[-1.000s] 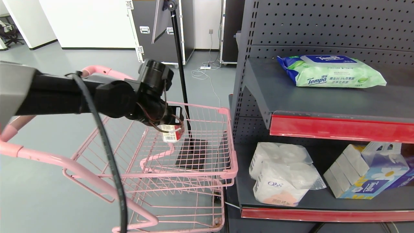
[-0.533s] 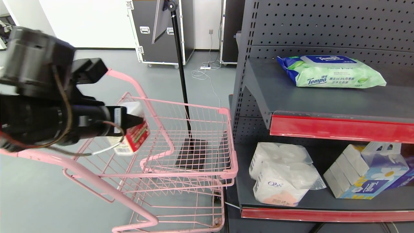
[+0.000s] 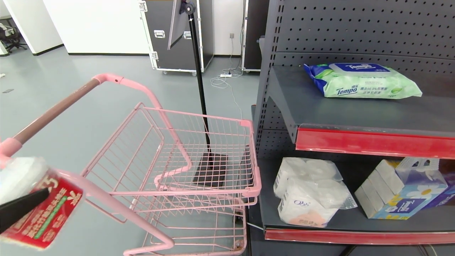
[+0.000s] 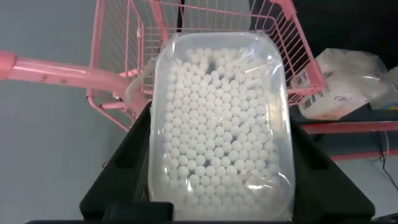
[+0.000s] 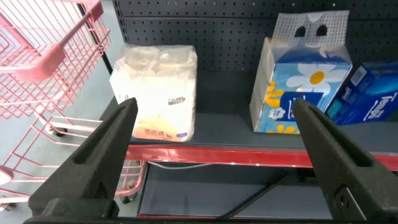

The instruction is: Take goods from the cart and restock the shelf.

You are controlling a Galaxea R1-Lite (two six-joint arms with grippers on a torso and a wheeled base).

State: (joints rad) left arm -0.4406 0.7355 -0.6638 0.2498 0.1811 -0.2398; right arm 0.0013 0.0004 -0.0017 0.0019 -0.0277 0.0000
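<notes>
Pack (image 4: pixel 219 118) clamped between left jaws

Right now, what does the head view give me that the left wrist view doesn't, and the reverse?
Head adds: wipes pack on the upper shelf, tissue boxes below, the red label of the held pack. Left wrist adds: that pack's clear face full of white balls, clamped in the left hand. Shared: held pack, pink cart, toilet rolls on the lower shelf.
</notes>
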